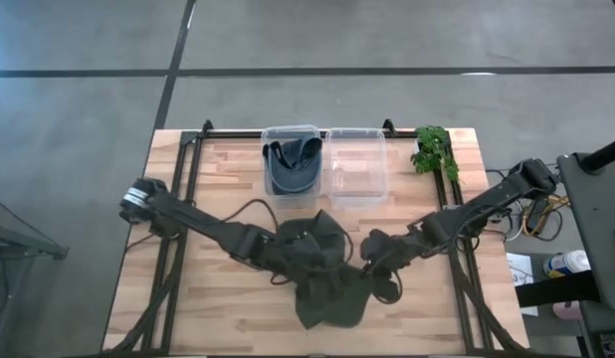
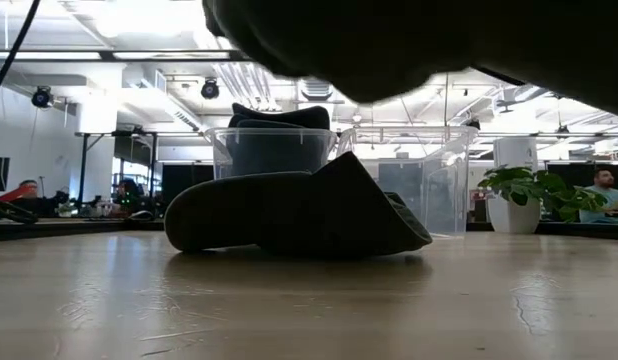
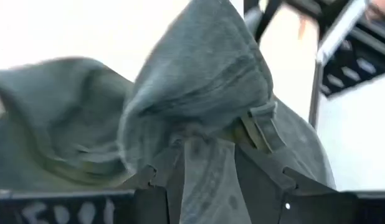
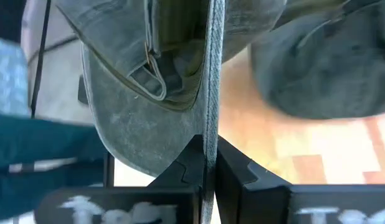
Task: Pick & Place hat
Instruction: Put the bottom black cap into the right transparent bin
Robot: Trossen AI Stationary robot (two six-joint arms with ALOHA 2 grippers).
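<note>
Both tools, left tool [image 3: 205, 168] and right tool [image 4: 208, 162], are clenched on a dark hat [image 1: 322, 273] between them above the tabletop [image 1: 218, 169]. Soft, light fabric is judged floppy; the brim edge is best gripped.

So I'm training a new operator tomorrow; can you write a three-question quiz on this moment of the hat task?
1. True or false: the left bin already holds a hat.
2. What is the right gripper doing? A) hanging open over the plant B) pinching the edge of a hat C) resting inside a bin
3. Fill in: the potted plant stands at the table's far ______ corner, seen from above.

Key
1. True; the right bin beside it looks empty.
2. B. It is shut on the held hat, which the left gripper also pinches.
3. Right.
</note>
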